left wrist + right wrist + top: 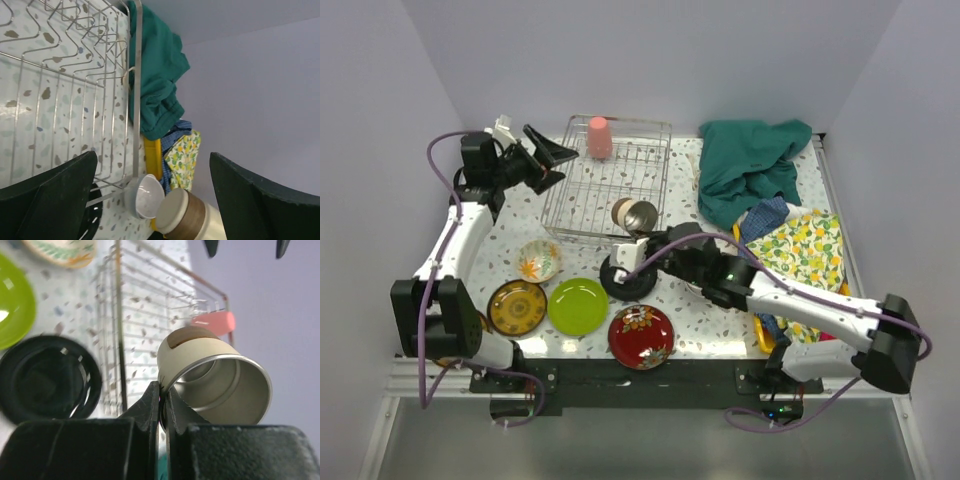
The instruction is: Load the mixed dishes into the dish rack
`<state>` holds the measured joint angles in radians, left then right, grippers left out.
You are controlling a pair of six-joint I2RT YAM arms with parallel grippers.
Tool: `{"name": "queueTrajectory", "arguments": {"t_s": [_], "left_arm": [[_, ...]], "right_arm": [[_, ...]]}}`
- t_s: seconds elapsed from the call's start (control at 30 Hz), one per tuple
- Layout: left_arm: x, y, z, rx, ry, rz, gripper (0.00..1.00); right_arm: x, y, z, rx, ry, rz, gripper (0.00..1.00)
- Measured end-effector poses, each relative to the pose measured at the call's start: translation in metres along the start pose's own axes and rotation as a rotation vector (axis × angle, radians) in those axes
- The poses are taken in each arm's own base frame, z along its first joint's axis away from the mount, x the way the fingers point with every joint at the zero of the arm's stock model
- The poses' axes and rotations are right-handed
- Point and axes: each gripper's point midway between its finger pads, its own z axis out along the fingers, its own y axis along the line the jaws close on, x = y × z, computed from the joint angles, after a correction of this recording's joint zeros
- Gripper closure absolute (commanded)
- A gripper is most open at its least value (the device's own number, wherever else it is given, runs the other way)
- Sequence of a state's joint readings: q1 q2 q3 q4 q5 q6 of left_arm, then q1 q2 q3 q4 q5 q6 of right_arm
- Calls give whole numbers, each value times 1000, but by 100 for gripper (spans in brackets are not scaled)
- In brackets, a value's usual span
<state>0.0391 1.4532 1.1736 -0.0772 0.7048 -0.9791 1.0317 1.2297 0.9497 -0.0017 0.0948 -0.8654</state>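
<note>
The wire dish rack (610, 185) stands at the back with a salmon-pink cup (599, 137) in its far part. My right gripper (642, 236) is shut on the rim of the steel cup (635, 215), which hangs on its side over the rack's near right corner; in the right wrist view the jaws (163, 392) pinch the cup (215, 380) wall. A white bowl (147, 197) lies by that corner. On the table lie a black plate (627, 278), lime-green plate (578, 305), red floral plate (641, 336), brown-gold plate (517, 306) and floral bowl (539, 260). My left gripper (545, 152) hangs open and empty at the rack's left side.
A green cloth (750, 165), a blue cloth (765, 215) and a yellow-patterned cloth (810, 245) are piled at the right, over a yellow tray (763, 335). Walls close in the table on the left, back and right.
</note>
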Motion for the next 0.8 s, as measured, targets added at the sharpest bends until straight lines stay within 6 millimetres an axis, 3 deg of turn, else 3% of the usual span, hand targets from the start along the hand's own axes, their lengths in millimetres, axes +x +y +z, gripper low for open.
{"name": "queueTrajectory", "arguments": {"t_s": [0.13,0.23,0.47,0.8], "left_arm": [[-1,-1,13,44,35,-140,1],[1,3,20,50,59,-224,2],[15,-1,30,44,111,-343,5],[50,-23,43,61,203,-377,7]], "right_arm": [[-7,-17,41,231,-27,-11,100],[-12,-32,54,388,-64,-16,100],[-8,-54,68,626,-76,-22,100],[-11,-61,69,668,-88,12,100]]}}
